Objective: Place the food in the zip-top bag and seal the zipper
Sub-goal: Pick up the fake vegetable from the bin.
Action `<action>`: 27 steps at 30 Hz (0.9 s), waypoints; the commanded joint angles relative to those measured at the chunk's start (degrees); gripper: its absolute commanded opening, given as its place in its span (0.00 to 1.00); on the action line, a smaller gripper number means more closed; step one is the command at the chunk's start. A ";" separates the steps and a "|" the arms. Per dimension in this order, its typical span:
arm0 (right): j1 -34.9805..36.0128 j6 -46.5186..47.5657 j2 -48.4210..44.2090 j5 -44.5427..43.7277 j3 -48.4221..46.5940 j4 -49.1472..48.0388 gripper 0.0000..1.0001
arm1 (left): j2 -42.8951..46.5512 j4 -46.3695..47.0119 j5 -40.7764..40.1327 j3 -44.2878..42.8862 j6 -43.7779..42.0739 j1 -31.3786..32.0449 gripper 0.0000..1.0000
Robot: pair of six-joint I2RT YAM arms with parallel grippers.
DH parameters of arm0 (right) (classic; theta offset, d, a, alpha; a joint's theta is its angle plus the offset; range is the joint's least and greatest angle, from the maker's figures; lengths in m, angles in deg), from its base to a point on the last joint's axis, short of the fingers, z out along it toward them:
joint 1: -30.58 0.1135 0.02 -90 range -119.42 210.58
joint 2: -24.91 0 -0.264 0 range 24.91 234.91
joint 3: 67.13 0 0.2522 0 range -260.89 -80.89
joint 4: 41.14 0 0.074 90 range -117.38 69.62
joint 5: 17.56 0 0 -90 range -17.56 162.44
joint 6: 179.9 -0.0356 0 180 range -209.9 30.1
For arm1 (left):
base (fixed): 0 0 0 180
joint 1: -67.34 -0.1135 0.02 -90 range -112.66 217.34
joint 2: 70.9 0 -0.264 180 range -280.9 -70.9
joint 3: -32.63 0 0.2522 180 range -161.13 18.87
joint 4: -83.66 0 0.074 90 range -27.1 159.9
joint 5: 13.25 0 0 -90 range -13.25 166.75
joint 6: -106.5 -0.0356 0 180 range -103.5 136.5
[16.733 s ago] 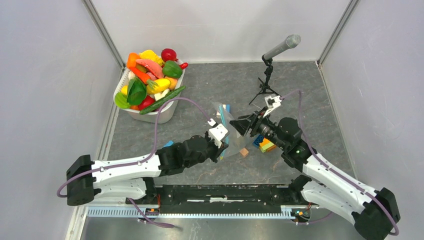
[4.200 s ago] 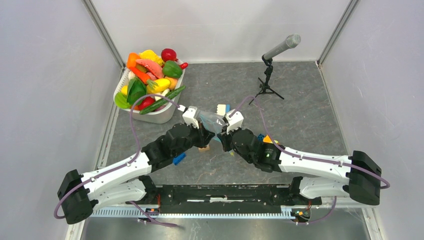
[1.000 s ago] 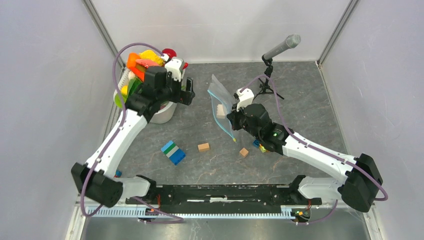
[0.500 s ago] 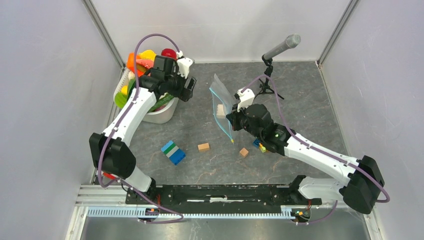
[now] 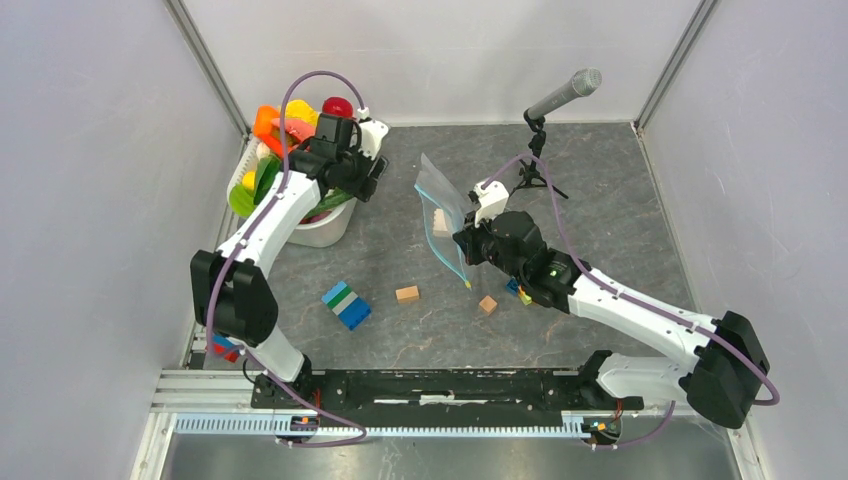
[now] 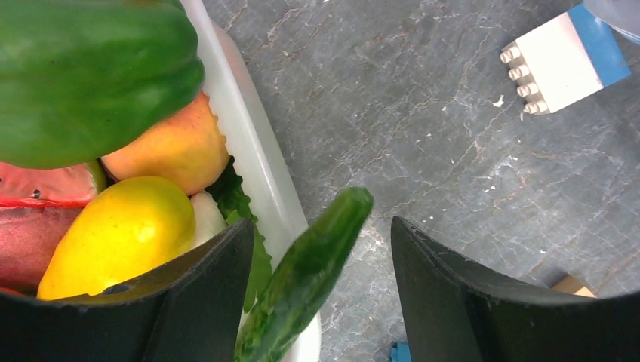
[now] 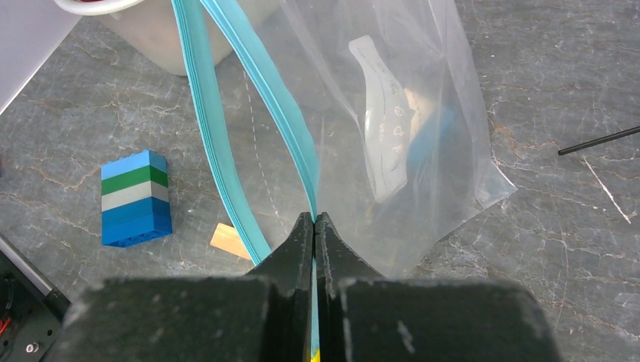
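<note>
Left wrist view looks down on the edge of the white tub (image 6: 253, 173), which is packed with toy food (image 6: 121, 226). A long green vegetable (image 6: 306, 279) leans over the rim and pokes out past it, so it looks like the easiest piece to grab. The left jaws are open, with one on each side of it. The vegetable runs up the middle of the gap. Low down it sits a bit nearer the left-hand side, and there is bare space on both sides of its tip. I think nothing is gripped yet. A squeeze from here should catch it, but it is smooth and slanted, so it could slip.

Right wrist view shows the right jaws pressed tight together on one lip of the light blue zipper (image 7: 275, 113). The other lip hangs loose beside it, so the mouth of the zip-top bag (image 7: 430, 98) gapes open. That seems to be why it is held this way: one side is lifted so food can drop in.

Top external view shows the bag held up over the bench (image 5: 600, 180). It is near the tub but not touching it, and its mouth is turned toward the tub. I see no toy food in the bag. Something pale shows through the plastic, but I cannot tell what it is.
</note>
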 commanded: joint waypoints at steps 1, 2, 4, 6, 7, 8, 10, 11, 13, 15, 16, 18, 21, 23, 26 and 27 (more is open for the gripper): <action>0.16 -0.07 -1.15 0.85 0.41 -2.47 0.00 | 1.25 4.36 -2.58 1.54 -2.81 -0.51 0.73; 0.16 -0.02 -1.22 0.81 0.46 -2.55 0.00 | 1.21 4.34 -2.85 1.80 -3.06 -0.62 0.73; 0.18 -0.16 -1.39 0.81 0.58 -2.73 0.00 | 0.99 4.17 -3.07 2.17 -3.45 -0.77 0.71; 0.16 -0.16 -1.51 0.81 0.68 -2.82 0.00 | 1.09 3.96 -3.04 2.51 -3.72 -0.81 0.68; 0.16 -0.13 -1.56 0.83 0.76 -2.90 0.00 | 1.31 4.20 -3.78 2.83 -3.89 -0.96 0.66; 0.19 -0.22 -1.67 0.81 0.92 -3.06 0.00 | 1.40 4.44 -4.48 3.01 -4.00 -1.06 0.61; 0.20 -0.31 -1.76 0.80 1.11 -3.34 0.00 | 1.66 4.36 -4.01 2.70 -3.67 -1.08 0.52; 0.18 -0.32 -1.87 0.71 1.12 -3.35 0.00 | 2.12 4.34 -2.88 2.68 -3.35 -1.13 0.46; 0.24 -0.46 -2.04 0.44 1.20 -3.26 0.00 | 3.73 4.50 0.02 2.65 -2.60 -1.09 0.38; 0.17 -0.77 -2.35 -0.14 1.46 -3.10 0.00 | 6.55 4.80 2.74 2.66 -1.48 -1.14 0.31; 0.17 -0.97 -2.56 -0.55 1.68 -3.13 0.00 | 7.90 4.97 4.40 2.63 -0.88 -1.11 0.26; 0.16 -1.39 -2.93 -0.74 2.08 -3.48 0.00 | 11.67 5.49 7.47 2.92 0.75 -1.09 0.24; 0.19 -2.19 -3.03 -1.16 2.31 -3.76 0.00 | 18.20 7.99 12.80 5.10 3.54 -1.08 0.22; 0.23 -2.80 -2.86 -1.41 2.26 -4.03 0.00 | 24.29 11.87 17.84 8.36 7.06 -1.09 0.21; 0.21 -3.40 -1.76 -1.38 1.51 -3.98 0.00 | 33.09 21.88 28.33 14.62 16.51 -1.11 0.18; 0.15 -3.64 -1.32 -1.21 1.00 -3.96 0.00 | 35.96 27.55 33.25 17.61 20.46 -1.08 0.18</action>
